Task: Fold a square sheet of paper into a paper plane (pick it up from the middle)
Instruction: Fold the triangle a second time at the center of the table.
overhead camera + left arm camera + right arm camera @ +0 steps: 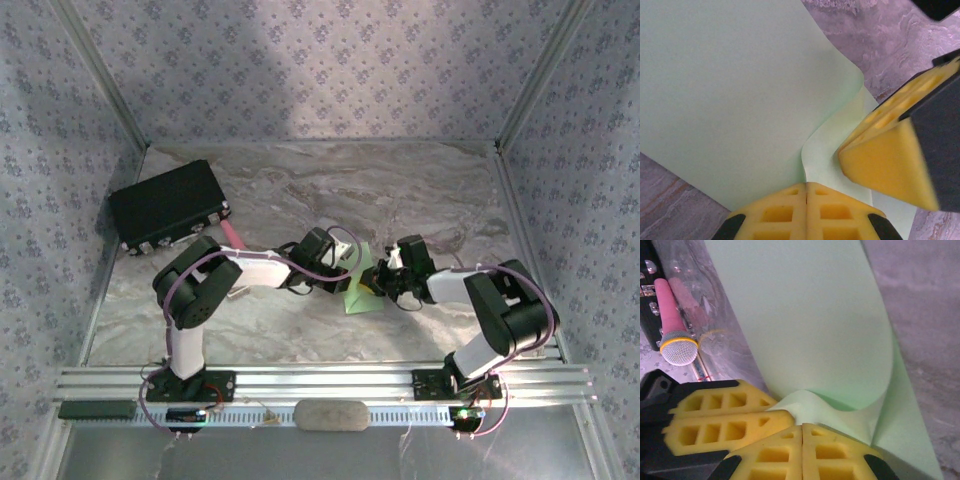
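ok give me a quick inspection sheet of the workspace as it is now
surface: marbled tabletop, flat
job's things: square sheet of paper, pale green, bowed up between the tools, no plane shape yet
clutter: black box rear left, pink cylinder beside it
grippers: left tool shut on the sheet, right tool shut and pressing on it, tips close together
cables: purple cable looped along the arms
surroundings: patterned walls, aluminium rail at near edge

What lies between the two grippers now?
The square sheet of paper, curled up; the left gripper holds it and the right gripper presses on it with shut jaws, seen in the left wrist view.
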Robot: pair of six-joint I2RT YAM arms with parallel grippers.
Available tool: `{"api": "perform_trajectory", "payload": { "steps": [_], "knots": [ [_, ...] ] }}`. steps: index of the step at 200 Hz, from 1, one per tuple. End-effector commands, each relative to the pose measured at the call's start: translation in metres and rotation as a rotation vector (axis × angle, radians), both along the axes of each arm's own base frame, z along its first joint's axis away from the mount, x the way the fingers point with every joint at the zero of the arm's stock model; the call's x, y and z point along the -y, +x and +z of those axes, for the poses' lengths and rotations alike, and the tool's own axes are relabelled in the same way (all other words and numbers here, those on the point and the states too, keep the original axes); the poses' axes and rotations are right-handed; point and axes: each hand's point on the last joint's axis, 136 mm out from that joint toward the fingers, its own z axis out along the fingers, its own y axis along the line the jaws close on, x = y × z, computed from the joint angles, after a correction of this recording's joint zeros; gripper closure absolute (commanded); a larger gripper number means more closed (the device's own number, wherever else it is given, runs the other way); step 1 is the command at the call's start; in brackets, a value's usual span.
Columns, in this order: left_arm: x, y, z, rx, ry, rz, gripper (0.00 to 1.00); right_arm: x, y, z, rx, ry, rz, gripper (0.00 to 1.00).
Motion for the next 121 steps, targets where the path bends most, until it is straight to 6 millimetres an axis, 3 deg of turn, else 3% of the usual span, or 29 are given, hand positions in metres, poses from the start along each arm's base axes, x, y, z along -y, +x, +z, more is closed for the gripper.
{"api": "perform_trajectory", "payload": {
  "steps": [1, 35, 78, 95, 121],
  "knots": [
    [-0.012, -0.005, -0.017, -0.039, 0.047, 0.005, 1.00, 0.010, 0.010, 0.009, 0.020, -0.068, -0.002, 0.93],
    [-0.012, -0.005, -0.016, -0.041, 0.043, 0.001, 1.00, 0.019, 0.010, -0.007, -0.023, -0.075, -0.018, 0.95],
    [-0.014, -0.006, -0.019, -0.044, 0.046, 0.002, 1.00, 0.035, -0.004, -0.039, -0.117, -0.151, -0.056, 0.95],
    [-0.015, -0.006, -0.019, -0.045, 0.048, 0.002, 1.00, 0.034, 0.000, -0.034, -0.115, -0.127, -0.057, 0.95],
    [-0.017, -0.006, -0.020, -0.048, 0.051, 0.002, 1.00, 0.028, 0.018, -0.004, -0.045, -0.055, -0.045, 0.95]
  ]
}}
